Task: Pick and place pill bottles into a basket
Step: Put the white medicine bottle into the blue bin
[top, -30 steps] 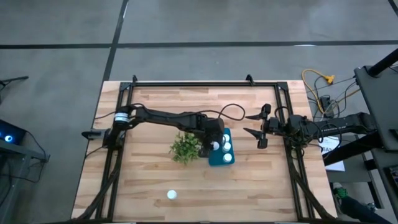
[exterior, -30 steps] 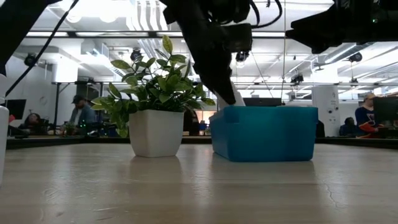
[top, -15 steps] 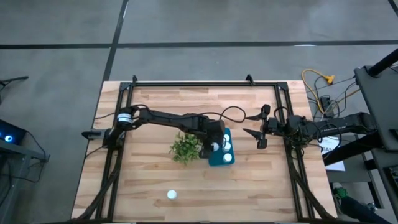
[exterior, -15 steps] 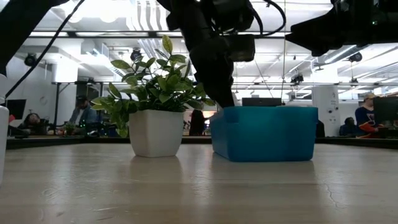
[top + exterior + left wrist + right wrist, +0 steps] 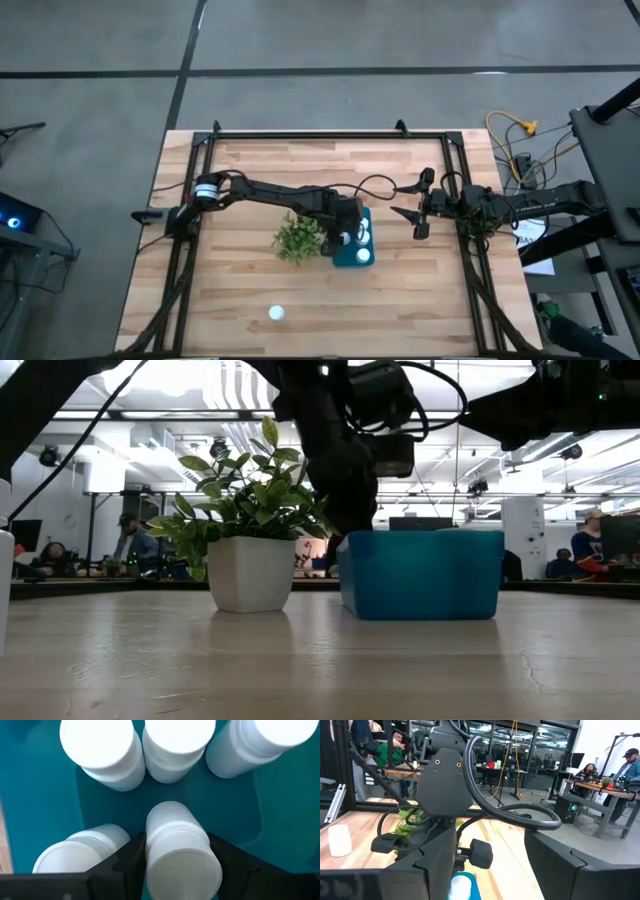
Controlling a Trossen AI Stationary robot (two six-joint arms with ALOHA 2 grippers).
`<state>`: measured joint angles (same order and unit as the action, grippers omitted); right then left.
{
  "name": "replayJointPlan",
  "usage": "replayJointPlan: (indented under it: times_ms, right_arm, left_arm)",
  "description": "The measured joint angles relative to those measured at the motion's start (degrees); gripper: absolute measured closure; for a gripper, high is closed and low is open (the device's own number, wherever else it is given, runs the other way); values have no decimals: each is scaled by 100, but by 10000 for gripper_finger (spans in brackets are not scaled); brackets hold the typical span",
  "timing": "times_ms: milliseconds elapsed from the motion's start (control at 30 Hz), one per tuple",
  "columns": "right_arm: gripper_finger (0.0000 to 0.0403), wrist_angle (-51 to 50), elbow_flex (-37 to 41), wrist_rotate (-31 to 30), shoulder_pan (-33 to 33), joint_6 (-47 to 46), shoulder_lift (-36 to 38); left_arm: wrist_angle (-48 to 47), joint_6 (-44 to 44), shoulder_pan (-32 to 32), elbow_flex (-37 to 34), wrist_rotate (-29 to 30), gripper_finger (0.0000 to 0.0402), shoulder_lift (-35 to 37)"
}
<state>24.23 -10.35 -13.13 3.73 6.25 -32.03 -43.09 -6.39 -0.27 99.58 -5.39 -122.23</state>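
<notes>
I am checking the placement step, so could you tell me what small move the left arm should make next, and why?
Probably open the left tool and let go: it grips a pill bottle already low inside the teal basket, beside four other bottles. Then lift straight up. One bottle remains on the table; the right tool waits open nearby.

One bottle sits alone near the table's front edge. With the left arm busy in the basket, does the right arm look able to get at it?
Probably yes. The lone pill bottle stands on bare wood with nothing beside it, and the right gripper hangs open and empty beside the basket. It is a long diagonal reach, though.
</notes>
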Motion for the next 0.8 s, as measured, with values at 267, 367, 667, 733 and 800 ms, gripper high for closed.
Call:
replayJointPlan:
  times_ms: [267,367,667,733,800]
  right_arm:
    - [177,-2,0,1,-1,12,0]
    - [177,-5,0,1,-2,14,0]
    - [177,-15,0,3,-2,42,0]
    - [177,-23,0,3,-2,40,0]
    - [177,-38,0,5,-2,34,0]
  left_arm:
    - [-25,-1,-6,90,9,239,0]
    - [-177,-4,-9,151,111,207,0]
    - [-433,-5,-30,208,268,217,0]
    - [-435,-8,-35,236,257,225,0]
    - [-430,-28,-46,277,247,229,2]
